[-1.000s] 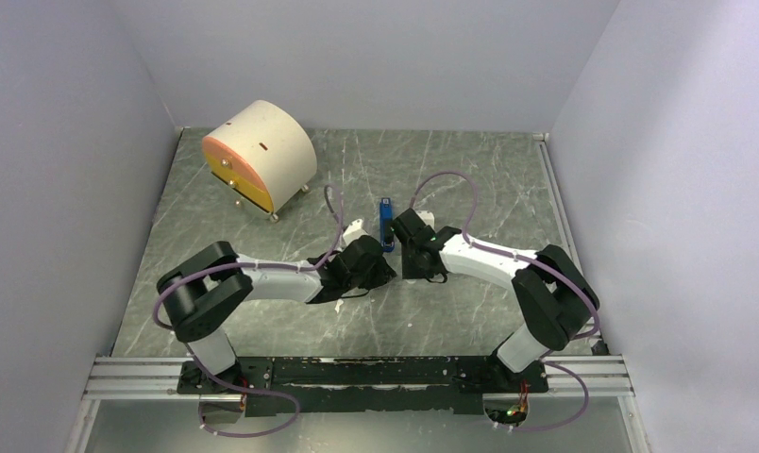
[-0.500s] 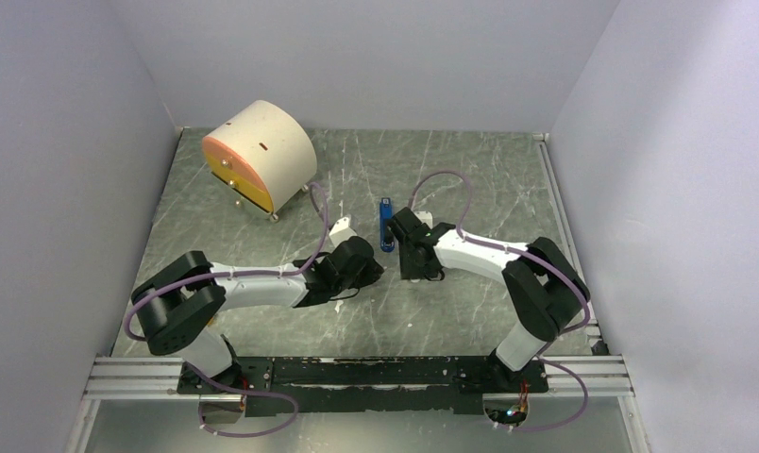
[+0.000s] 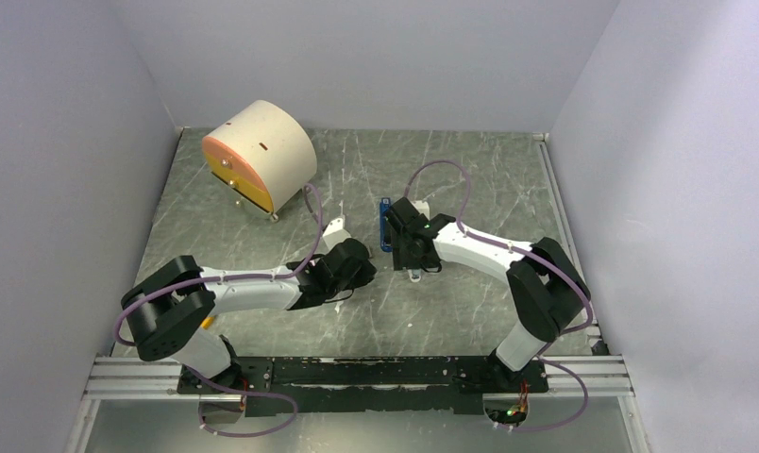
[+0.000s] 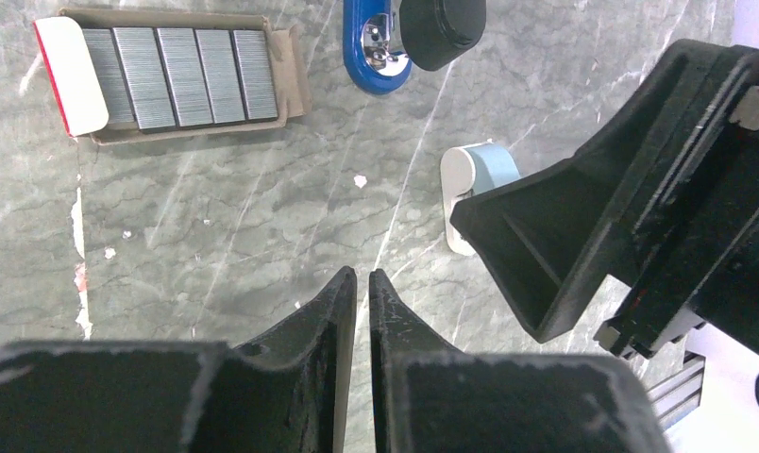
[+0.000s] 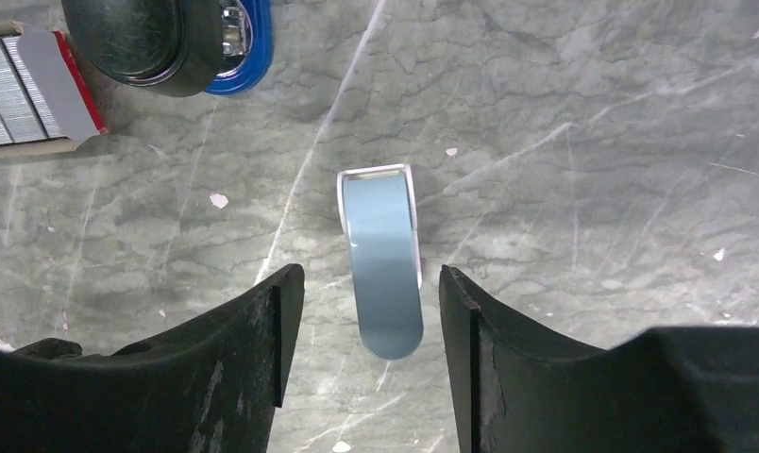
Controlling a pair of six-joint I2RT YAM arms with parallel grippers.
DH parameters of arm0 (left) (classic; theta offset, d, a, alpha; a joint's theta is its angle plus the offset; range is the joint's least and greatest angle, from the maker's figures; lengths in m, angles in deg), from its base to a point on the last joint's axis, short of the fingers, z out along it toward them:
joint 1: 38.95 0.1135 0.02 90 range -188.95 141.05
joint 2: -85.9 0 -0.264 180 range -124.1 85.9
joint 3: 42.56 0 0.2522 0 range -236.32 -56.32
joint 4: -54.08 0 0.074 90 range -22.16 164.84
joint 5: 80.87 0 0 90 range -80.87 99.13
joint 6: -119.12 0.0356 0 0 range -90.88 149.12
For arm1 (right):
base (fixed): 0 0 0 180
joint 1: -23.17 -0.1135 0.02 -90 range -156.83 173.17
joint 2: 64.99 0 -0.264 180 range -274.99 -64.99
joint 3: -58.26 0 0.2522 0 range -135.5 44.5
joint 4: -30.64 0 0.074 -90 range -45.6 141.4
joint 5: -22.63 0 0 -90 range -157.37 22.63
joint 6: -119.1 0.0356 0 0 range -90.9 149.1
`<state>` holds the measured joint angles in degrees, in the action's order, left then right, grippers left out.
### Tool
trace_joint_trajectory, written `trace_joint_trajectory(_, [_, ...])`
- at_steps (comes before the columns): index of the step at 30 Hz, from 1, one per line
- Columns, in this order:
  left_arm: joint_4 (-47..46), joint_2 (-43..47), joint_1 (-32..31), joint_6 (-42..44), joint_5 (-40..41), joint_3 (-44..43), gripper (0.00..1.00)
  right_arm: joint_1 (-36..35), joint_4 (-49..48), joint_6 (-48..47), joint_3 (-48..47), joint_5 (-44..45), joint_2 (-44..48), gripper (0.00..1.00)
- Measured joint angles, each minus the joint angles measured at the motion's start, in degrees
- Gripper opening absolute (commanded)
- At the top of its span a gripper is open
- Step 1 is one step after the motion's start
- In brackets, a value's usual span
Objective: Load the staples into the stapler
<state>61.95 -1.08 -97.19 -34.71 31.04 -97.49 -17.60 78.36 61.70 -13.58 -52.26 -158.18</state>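
Right wrist cam: the right gripper (image 5: pixel 369 274) has opened up since a second ago, and its jaws now straddle the light-blue and white piece (image 5: pixel 380 260) without touching it. The left gripper (image 4: pixel 362 276) is pinched to a thin slit on nothing and has backed off toward its base. Farther out, the staples (image 4: pixel 173 75) sit in their open box (image 4: pixel 295 80), near the blue stapler (image 4: pixel 371 57).

A cream orange-faced drum (image 3: pixel 261 156) and a light-blue oblong piece (image 5: pixel 382 274) rest on the table (image 3: pixel 470 321).
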Motion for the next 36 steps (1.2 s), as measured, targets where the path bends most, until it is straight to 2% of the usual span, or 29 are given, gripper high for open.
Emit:
trace_joint_trajectory(4, [-0.09, 0.00, 0.02, 0.24, -0.15, 0.00, 0.17, 0.00, 1.68, -0.57, -0.09, 1.11, 1.27, 0.52])
trace_joint_trajectory(8, [-0.35, -0.09, 0.00, 0.55, -0.72, 0.00, 0.16, 0.00, 3.21, -1.51, -0.09, 1.16, 2.38, 0.41])
trace_joint_trajectory(12, [-0.76, -0.61, 0.00, 0.68, -1.29, 0.00, 0.17, 0.00, 4.07, -2.45, -0.04, 0.26, 2.49, 0.34])
trace_joint_trajectory(13, [-0.81, -0.76, 0.00, 0.68, -1.40, 0.00, 0.17, 0.00, 4.15, -2.62, -0.04, -0.07, 2.49, 0.32])
trace_joint_trajectory(15, [-0.96, -1.09, 0.00, 0.81, -1.62, 0.00, 0.17, 0.00, 4.17, -3.10, -0.04, -0.79, 2.40, 0.20])
trace_joint_trajectory(18, [-1.33, -1.14, 0.00, 0.87, -1.68, 0.02, 0.16, 0.02, 4.42, -3.58, -0.02, -1.53, 2.01, 0.14])
trace_joint_trajectory(25, [-2.01, -1.14, 0.02, 1.01, -2.01, 0.44, 0.16, 0.02, 3.50, -3.69, 1.14, -2.49, -0.09, 0.11])
trace_joint_trajectory(36, [-2.43, -1.29, 0.00, 1.07, -2.32, 0.63, 0.16, 0.33, 2.56, -3.67, 1.77, -3.32, -1.49, 0.12])
